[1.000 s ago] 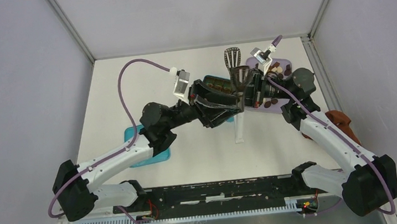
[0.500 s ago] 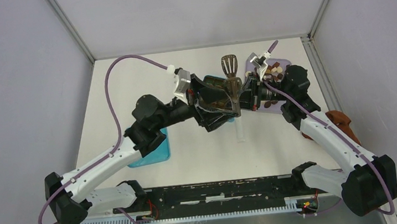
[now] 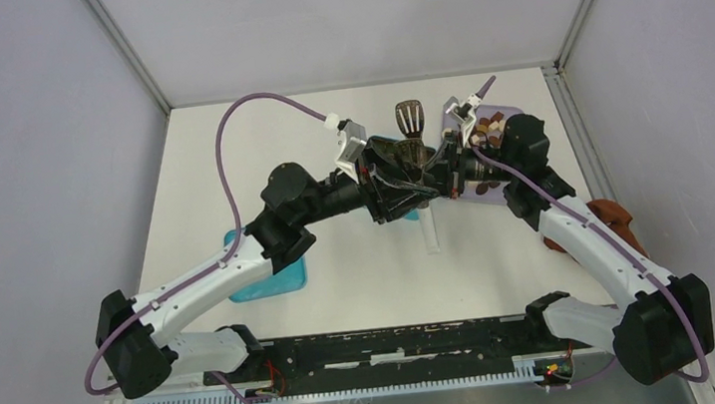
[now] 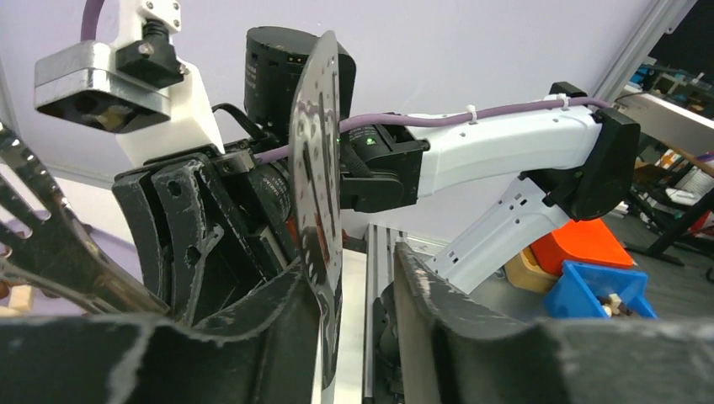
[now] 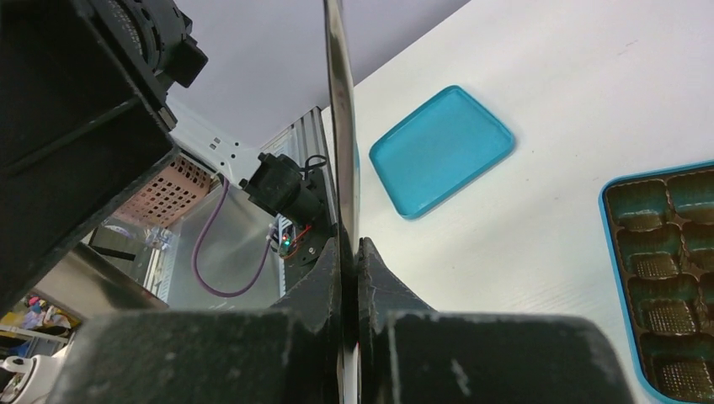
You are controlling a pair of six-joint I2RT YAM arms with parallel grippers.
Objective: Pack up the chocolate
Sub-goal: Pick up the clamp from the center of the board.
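Right gripper (image 5: pixel 350 249) is closed tight on the metal tongs (image 5: pixel 340 126). Its two dark fingers (image 5: pixel 324 278) press a thin metal arm of the tongs between them, seen edge-on and rising straight up out of the grip. Left gripper (image 4: pixel 354 278) meets it head-on above the middle of the white table (image 3: pixel 362 282). Its jaws stand partly apart with a perforated blade of the same tongs between them. The blade lies against one finger (image 4: pixel 253 337), and a plain gap separates it from the other. I cannot tell whether that one contact amounts to any hold. The slotted head of the tongs sticks out beyond both grippers on the far side.

The chocolate (image 3: pixel 493 128) lies just beside the right gripper, on that gripper's outer side. It is a cluster of brown and cream pieces on a lavender tray (image 3: pixel 514 112), partly covered by the right arm's wrist. Neither gripper touches it.

A teal box (image 5: pixel 610 231) with brown moulded cells sits on the table just below and beside the right gripper's fingers, at the edge of the right wrist view. From above, both grippers cover most of it. A flat teal lid (image 5: pixel 442 151) lies well apart from both grippers, back toward the left arm's base. A reddish-brown cloth (image 3: pixel 616 220) lies behind the right gripper, alongside the right forearm.
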